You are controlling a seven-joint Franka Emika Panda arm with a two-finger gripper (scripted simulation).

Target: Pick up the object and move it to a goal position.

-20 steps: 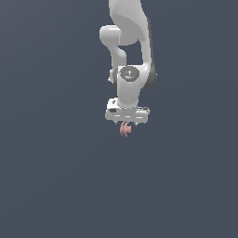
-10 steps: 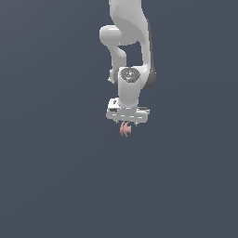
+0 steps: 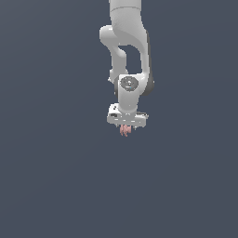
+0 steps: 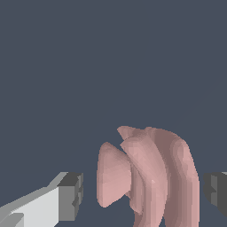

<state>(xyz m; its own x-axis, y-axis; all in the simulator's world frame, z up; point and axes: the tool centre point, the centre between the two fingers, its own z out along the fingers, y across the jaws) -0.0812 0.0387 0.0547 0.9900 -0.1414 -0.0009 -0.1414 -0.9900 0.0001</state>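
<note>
The object (image 3: 124,131) is a small pinkish-red lump with streaky, finger-like lobes, poking out just beneath the white hand in the exterior view. My gripper (image 3: 126,125) points straight down over it. In the wrist view the object (image 4: 150,177) stands between the two grey fingertips (image 4: 71,197). A clear gap separates it from one fingertip, and only a thin gap separates it from the other. The gripper (image 4: 142,197) is open around the lump, with neither pad touching it. The base of the object is cut off by the frame edge.
A plain dark grey surface fills both views. The white arm (image 3: 128,42) rises from the hand to the top of the exterior view. No other objects or goal marker show.
</note>
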